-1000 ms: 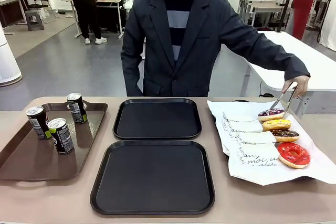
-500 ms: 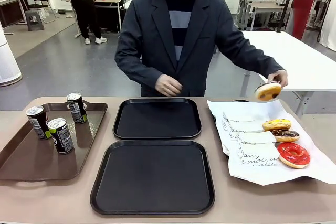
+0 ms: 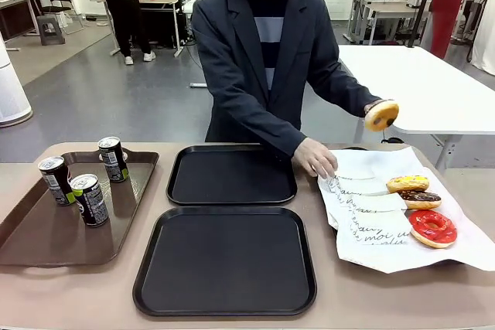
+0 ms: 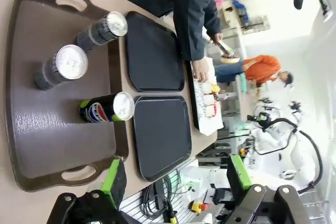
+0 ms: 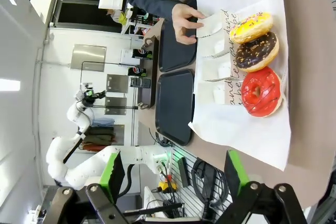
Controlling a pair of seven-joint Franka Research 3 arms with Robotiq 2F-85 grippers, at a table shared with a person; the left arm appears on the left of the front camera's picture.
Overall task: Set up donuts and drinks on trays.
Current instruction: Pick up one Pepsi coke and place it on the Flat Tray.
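Two black trays (image 3: pixel 232 175) (image 3: pixel 225 260) lie bare in the table's middle. Three drinks (image 3: pixel 52 179) (image 3: pixel 90 199) (image 3: pixel 113 158) stand on a brown tray (image 3: pixel 46 245) at the left. Yellow (image 3: pixel 407 184), chocolate (image 3: pixel 419 199) and red (image 3: pixel 432 227) donuts lie beside sleeves on white paper at the right. The person holds another donut (image 3: pixel 381 114) in tongs above the paper; their other hand (image 3: pixel 315 158) rests on a sleeve. My left gripper (image 4: pixel 176 182) hangs open high, short of the brown tray (image 4: pixel 31 145). My right gripper (image 5: pixel 173 174) is open and raised, short of the red donut (image 5: pixel 261 91).
The white paper (image 3: pixel 387 249) overhangs a dark tray at the table's right edge. The brown tray has cut-out handles at both ends. The person stands close at the far edge, arms reaching over the right side. Bare tabletop runs along the near edge.
The person lifted one donut off the paper with tongs and carried it up and leftward. Their free hand came down onto the paper sleeves. Both grippers stayed open.
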